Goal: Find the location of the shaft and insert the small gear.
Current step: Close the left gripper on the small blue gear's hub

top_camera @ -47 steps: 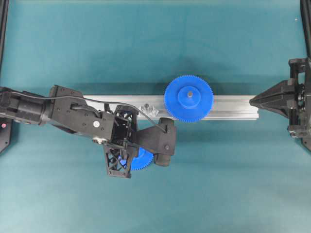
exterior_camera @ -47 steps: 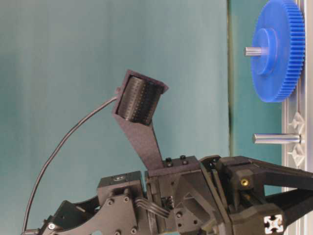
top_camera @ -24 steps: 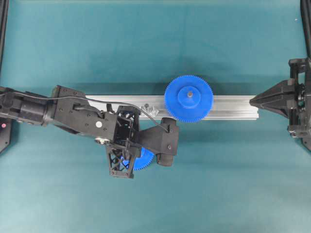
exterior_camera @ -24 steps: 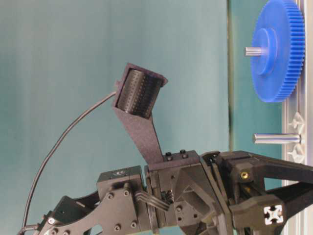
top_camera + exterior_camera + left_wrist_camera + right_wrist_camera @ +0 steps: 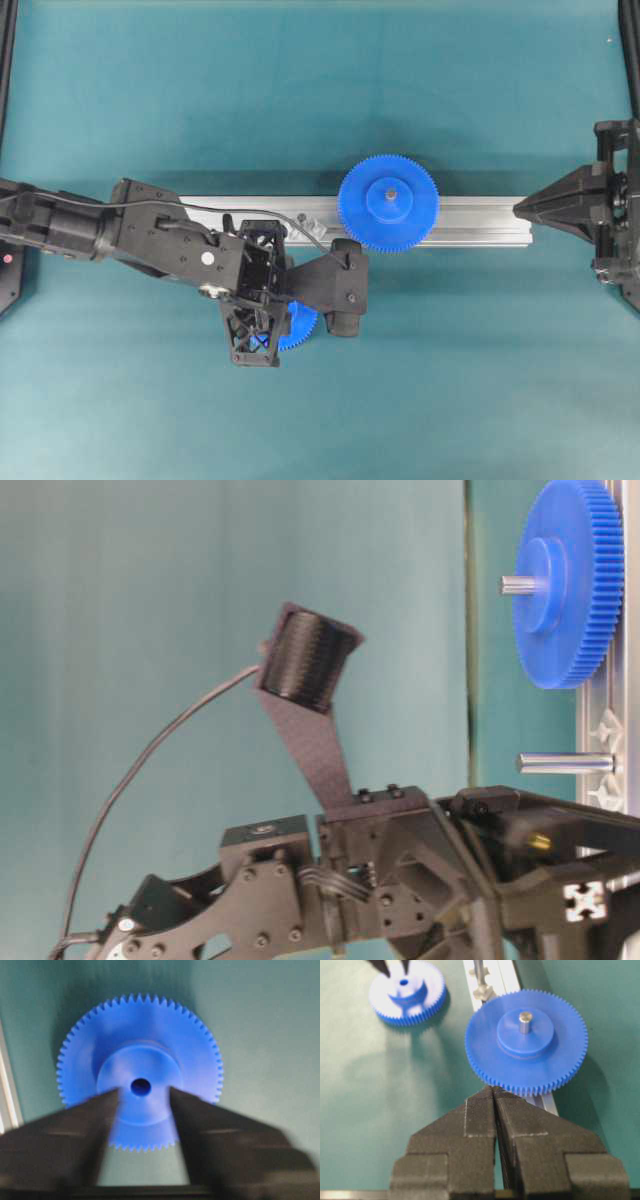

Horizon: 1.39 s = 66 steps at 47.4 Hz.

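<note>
Left claw (image 5: 142,1102) parted astride the small gear's (image 5: 140,1072) raised hub.
Fine-toothed blue plastic disc lies flat on the bench (image 5: 450,380) near the beam (image 5: 470,222), mostly hidden overhead; thin metal shaft (image 5: 565,763) stands free; right claw (image 5: 495,1095) pressed closed.

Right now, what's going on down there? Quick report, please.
Left gripper jaws apart astride small gear hub, gear flat on mat. Right gripper shut, idle. Shaft bare on beam, unobstructed.

A flat teal-green table mat (image 5: 470,380) fills the overhead view from edge to edge. Black frame posts (image 5: 8,60) stand at ten and two o'clock. Soft, even light falls from above, casting a dim shadow around twelve o'clock near the centre.
</note>
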Available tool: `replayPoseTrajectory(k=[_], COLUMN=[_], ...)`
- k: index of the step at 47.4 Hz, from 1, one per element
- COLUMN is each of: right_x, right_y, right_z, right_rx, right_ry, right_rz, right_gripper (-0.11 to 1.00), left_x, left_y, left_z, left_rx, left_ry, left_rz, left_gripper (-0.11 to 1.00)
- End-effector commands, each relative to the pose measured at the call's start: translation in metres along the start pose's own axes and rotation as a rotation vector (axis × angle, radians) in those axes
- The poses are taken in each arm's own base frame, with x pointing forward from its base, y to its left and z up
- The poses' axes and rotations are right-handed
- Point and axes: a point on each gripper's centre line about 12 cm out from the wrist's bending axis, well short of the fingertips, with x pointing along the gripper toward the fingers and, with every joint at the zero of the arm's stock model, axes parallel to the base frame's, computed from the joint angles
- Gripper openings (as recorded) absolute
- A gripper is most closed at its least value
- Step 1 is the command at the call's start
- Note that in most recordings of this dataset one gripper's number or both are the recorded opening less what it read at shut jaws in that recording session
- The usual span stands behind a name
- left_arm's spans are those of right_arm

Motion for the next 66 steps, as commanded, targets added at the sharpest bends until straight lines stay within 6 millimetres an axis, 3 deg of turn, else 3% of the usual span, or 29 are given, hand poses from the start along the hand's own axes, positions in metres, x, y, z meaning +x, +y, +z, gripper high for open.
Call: replayPoseTrajectory(k=[1,5,9,15,66], right_x=[0.001,0.001,0.001,0.001,0.001], right_y=[0.000,0.000,-0.001,0.000,-0.001], right_z=[0.003,0.002,0.001,0.002,-0.001], right_rx=[0.006,0.006,0.006,0.006,0.009], right_ry=[-0.014,-0.014,-0.013,-0.014,-0.007], right_rz=[-0.001,-0.001,-0.002,-0.001,-0.002], right_gripper=[0.04,0.04,0.04,0.04,0.04], left_x=[-0.011,-0.012,-0.013,-0.010,0.004], left_y=[0.001,0.002,0.002,0.002,0.006], left_z=[0.007,0.008,0.011,0.010,0.009], left_rx=[-0.006,0.002,0.013,0.022,0.015], left_ry=[-0.037,-0.043,-0.062,-0.057,-0.031], left_rz=[0.001,0.002,0.001,0.001,0.008], left_gripper=[0.61,0.83,0.92,0.87,0.89])
